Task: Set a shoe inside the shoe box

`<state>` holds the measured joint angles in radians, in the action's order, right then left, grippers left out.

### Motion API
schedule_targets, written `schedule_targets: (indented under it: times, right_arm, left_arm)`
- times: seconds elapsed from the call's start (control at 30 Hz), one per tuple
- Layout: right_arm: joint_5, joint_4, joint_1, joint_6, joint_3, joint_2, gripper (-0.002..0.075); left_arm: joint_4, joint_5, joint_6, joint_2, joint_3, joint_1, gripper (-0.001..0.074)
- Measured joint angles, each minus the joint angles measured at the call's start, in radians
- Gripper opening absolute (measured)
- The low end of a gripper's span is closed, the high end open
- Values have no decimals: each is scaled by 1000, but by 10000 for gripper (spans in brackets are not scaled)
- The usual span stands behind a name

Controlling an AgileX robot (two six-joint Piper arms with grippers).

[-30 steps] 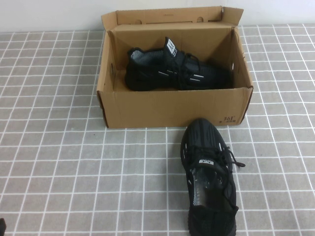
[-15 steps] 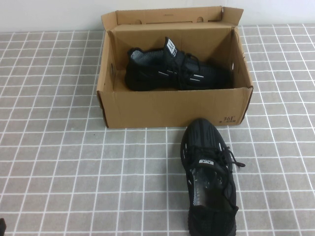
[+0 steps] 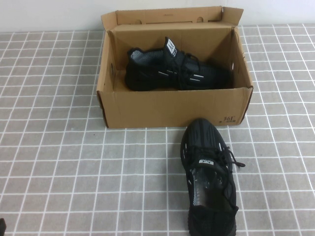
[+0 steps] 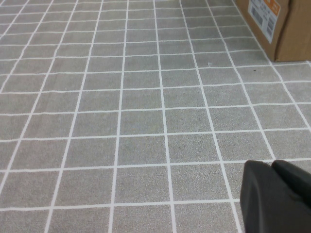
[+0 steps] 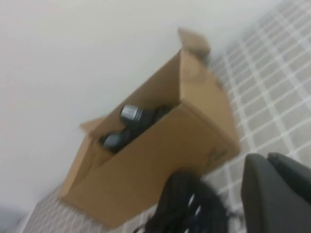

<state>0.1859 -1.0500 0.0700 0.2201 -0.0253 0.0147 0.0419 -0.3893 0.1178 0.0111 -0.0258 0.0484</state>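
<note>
The shoe (image 3: pixel 209 177), a black knit sneaker with silvery side stripes, lies on the tiled table just in front of the shoe box (image 3: pixel 172 109), toe toward the box. The brown cardboard box is open, its lid flap standing up at the back. My left gripper (image 4: pixel 272 164) is shut and empty, low over bare tiles at the near left; only a dark sliver of it (image 3: pixel 1 226) shows in the high view. My right gripper (image 5: pixel 268 156) is shut and empty, near the shoe (image 5: pixel 184 208) and facing the box (image 5: pixel 160 160).
The matching black sneaker with an upright white-logo tongue tag (image 3: pixel 177 69) stands on its sole inside the box, along the back. A box corner with a printed label (image 4: pixel 279 24) shows in the left wrist view. Grey tiles with white lines cover the table (image 3: pixel 59 162).
</note>
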Motion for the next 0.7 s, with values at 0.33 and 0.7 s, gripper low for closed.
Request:
schedule_targets:
  times: [0.33,0.7]
  right_arm:
    - [464,146,0,0,339,-286,-16]
    - [829,456,0,-2,750,-826,-16]
  left_arm:
    - [0,0,0,0,0,0,-1]
    - [0,0,0,0,0,0,-1]
